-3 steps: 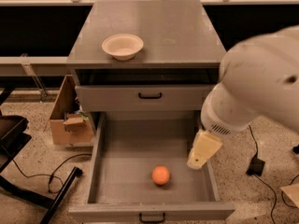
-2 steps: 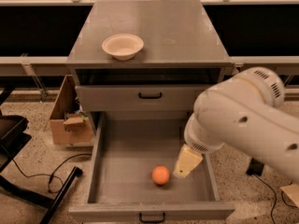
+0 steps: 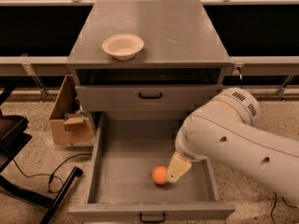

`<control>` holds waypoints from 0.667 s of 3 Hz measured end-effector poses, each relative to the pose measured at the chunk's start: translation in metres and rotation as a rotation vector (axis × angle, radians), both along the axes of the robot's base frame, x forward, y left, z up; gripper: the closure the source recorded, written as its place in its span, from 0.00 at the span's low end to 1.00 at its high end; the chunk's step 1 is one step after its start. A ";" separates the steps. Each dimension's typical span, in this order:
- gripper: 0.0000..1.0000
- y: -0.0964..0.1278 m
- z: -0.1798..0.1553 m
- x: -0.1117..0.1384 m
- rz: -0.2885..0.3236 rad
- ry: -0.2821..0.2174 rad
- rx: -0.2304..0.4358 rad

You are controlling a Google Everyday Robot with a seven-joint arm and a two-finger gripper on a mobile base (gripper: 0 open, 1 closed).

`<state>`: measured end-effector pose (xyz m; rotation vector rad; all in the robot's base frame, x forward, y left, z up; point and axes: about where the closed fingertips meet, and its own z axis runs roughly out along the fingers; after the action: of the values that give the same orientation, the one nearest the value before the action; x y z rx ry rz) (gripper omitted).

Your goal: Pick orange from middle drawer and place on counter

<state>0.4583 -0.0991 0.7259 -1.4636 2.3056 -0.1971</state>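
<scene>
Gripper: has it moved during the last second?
Yes. The gripper has moved left and toward the front of the open drawer, from near its right wall to right beside the orange.

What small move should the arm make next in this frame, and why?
Probably a slight sideways shift of the gripper toward the orange, centring over it before any grasp. The gripper sits low inside the open drawer, close beside the orange rather than above it, and the orange lies on the drawer floor, not yet lifted toward the counter.
</scene>
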 end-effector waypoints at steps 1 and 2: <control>0.00 0.011 -0.043 0.001 -0.014 0.039 0.019; 0.00 0.026 -0.114 0.008 -0.028 0.102 0.028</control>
<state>0.4662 -0.0728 0.6120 -1.4598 2.4010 -0.0997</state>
